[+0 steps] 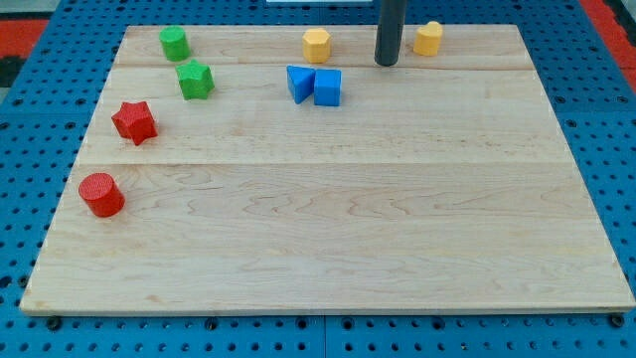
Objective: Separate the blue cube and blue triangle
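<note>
The blue cube [328, 88] and the blue triangle [299, 82] sit side by side and touching near the view's top middle, the triangle on the left. My tip [387, 63] rests on the board up and to the right of the blue cube, apart from it. It stands between the two yellow blocks.
A yellow hexagon block [316, 45] sits above the blue pair; another yellow block [428, 39] is right of my tip. A green cylinder [174, 43] and green star [196, 80] are at top left. A red star [134, 122] and red cylinder [101, 194] lie at left.
</note>
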Robot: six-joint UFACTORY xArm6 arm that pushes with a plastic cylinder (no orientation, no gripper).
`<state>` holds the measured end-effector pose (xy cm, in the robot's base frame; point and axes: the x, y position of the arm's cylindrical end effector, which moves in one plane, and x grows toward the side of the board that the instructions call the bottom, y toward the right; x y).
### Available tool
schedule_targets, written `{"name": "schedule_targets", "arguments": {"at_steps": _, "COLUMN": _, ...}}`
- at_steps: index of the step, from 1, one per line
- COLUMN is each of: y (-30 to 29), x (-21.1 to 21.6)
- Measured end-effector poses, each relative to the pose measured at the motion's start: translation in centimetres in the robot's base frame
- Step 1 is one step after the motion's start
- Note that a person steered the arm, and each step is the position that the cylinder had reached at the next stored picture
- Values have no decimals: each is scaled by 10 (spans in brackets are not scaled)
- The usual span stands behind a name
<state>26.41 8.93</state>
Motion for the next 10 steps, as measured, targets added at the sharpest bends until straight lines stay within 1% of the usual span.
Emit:
{"name": "schedule_targets", "arguments": {"at_steps": 3, "y": -6, "x": 0}}
{"name": "schedule_targets", "arguments": {"at_steps": 5, "y": -38, "x": 0}}
{"name": "schedule_targets", "arguments": {"at_steps": 8, "y": -64, "x": 2}}
{"name": "schedule_targets", "arguments": {"at_steps": 9, "y": -85, "x": 27}}
{"name": "schedule_targets", "arguments": {"at_steps": 10, "y": -93, "x": 36}}
